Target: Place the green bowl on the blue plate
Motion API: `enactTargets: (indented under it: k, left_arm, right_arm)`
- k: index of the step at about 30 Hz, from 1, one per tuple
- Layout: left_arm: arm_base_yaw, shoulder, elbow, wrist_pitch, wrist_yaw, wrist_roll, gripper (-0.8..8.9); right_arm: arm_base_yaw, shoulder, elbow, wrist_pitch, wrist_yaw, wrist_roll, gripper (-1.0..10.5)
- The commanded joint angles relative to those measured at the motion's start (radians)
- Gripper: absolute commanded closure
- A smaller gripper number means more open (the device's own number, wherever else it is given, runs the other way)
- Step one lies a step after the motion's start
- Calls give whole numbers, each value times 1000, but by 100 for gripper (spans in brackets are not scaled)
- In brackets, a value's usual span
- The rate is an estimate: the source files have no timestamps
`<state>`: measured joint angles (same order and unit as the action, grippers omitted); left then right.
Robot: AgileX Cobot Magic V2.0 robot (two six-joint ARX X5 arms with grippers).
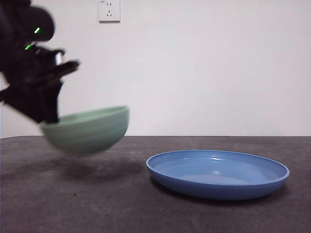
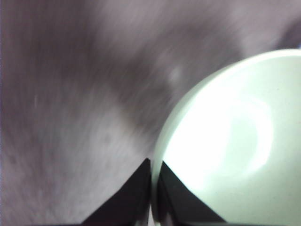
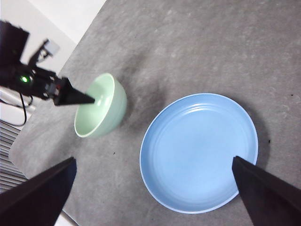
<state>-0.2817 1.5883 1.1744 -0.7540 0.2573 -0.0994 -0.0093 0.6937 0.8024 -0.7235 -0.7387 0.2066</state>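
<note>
Bowl count: I see one green bowl (image 1: 87, 130), tilted and lifted off the surface (image 1: 97, 204), left gripper (image 2: 153, 172) jaws clenched on its rim. One blue plate (image 1: 218, 174) rests nearby, apart. Right gripper (image 3: 155, 188) hovers with jaws spread wide.

No readable text, labels, brands, numbers or signs on anything.

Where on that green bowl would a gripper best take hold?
Probably on the rim, from above: the green bowl has a thin upright wall that one jaw can go inside and one outside. The left gripper holds it that way now, pinching the rim on the side away from the blue plate.
</note>
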Motion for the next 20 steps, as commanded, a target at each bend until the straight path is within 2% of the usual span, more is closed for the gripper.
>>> enactTargets:
  k: [1, 6, 12, 20]
  left_arm:
    - [-50, 39, 114, -51, -31, -20, 805]
    - [-151, 150, 316, -156, -33, -18, 805]
    - [-277, 308, 518, -188, -33, -18, 805]
    - [-396, 529, 759, -308, -33, 16, 805]
  right_arm:
    - [0, 3, 17, 5, -5, 3, 298]
    - [1, 4, 17, 5, -5, 3, 298]
    - [1, 4, 17, 5, -5, 2, 298]
    - [1, 3, 17, 5, -5, 3, 298]
